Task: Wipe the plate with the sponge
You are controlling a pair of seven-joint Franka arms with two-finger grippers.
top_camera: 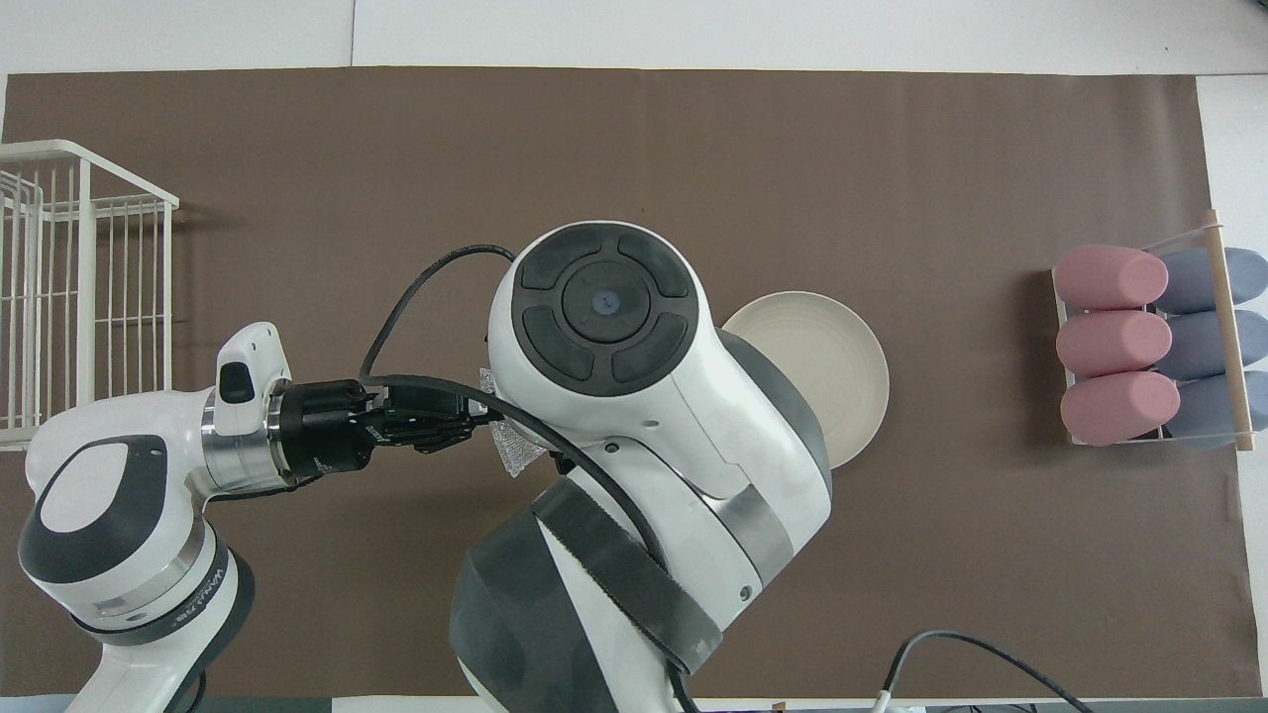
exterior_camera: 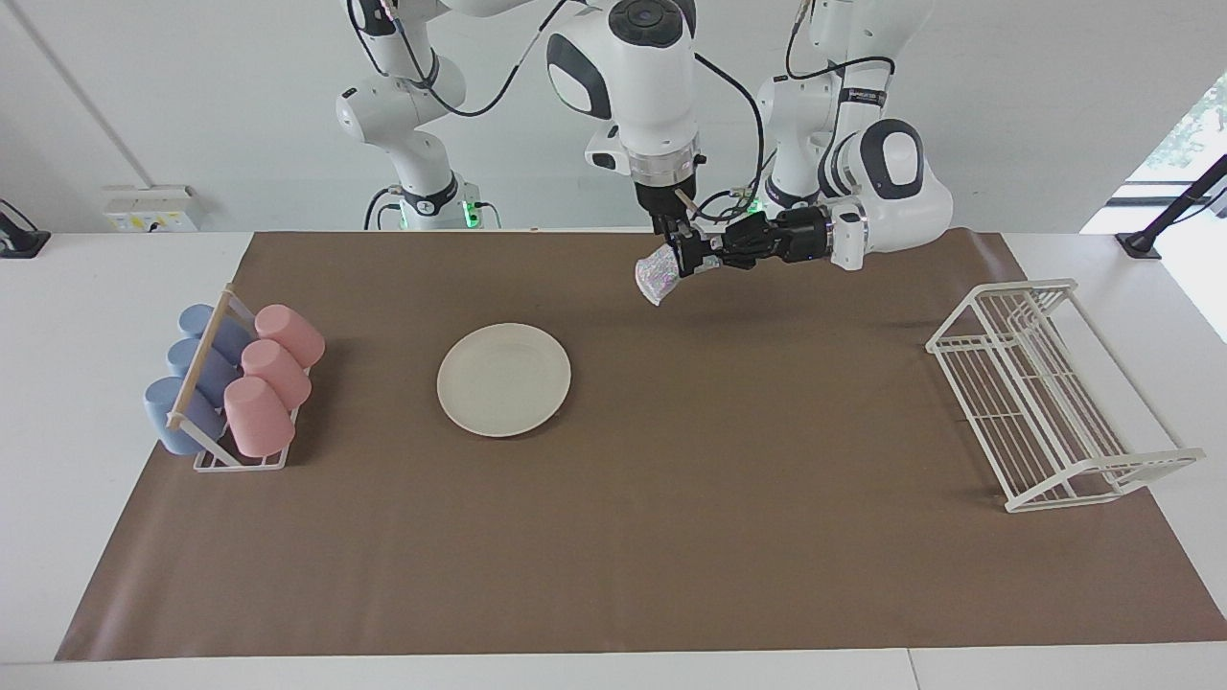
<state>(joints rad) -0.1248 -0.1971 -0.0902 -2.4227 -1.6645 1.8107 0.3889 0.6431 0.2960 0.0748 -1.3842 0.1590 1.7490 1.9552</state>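
brown mat's round cream-white plate (exterior_camera: 503, 379) sits bare toward the right arm's end, while the left gripper (exterior_camera: 711, 255) pinches the silvery mesh sponge (exterior_camera: 658, 276) mid-air against the right gripper (exterior_camera: 682, 253), whose jaws i can't read.

2 glossy white arms (exterior_camera: 642, 67) with dark-grey joints, black cables.
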